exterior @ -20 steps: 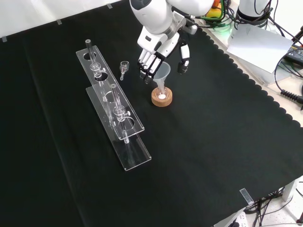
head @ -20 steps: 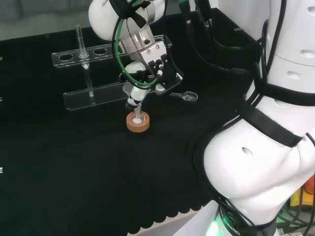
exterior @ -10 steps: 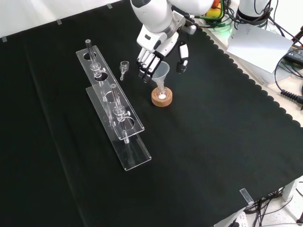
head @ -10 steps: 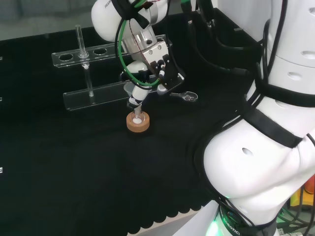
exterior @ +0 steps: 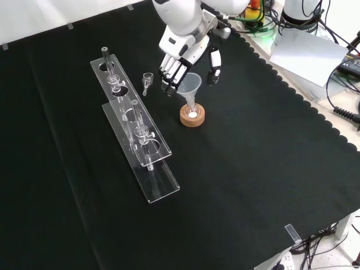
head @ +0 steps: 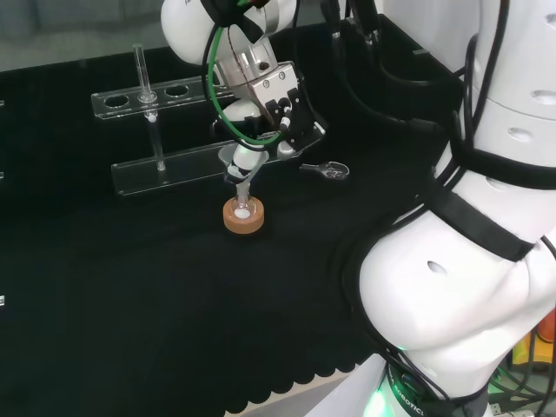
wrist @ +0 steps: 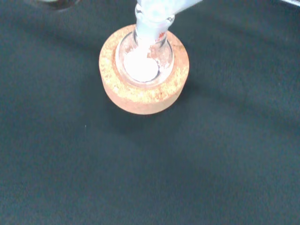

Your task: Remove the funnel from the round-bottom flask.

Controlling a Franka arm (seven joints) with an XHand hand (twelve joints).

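A clear funnel point(exterior: 191, 84) stands a little tilted with its stem in the neck of a small round-bottom flask point(exterior: 192, 112). The flask holds some white powder and rests on a cork ring point(exterior: 192, 119). My hand point(exterior: 183, 53) hangs above the funnel, fingers point(exterior: 170, 79) on one side of the cone and thumb point(exterior: 213, 70) on the other, the thumb apart from the rim. In the head view the hand point(head: 278, 104) is over the funnel point(head: 241, 165) and cork ring point(head: 243, 222). The wrist view looks down on the flask point(wrist: 143, 63), the ring point(wrist: 140, 98) and the funnel stem point(wrist: 152, 14).
A clear two-tier tube rack point(exterior: 138, 129) with some tubes lies left of the ring in the front view, farther off in the head view point(head: 165, 165). A small glass stopper point(exterior: 147, 79) lies beside the hand; in the head view the stopper point(head: 328, 170) is to its right.
The hand has risen a little and shifted left in the front view. The funnel has tipped slightly and its stem stays in the flask.
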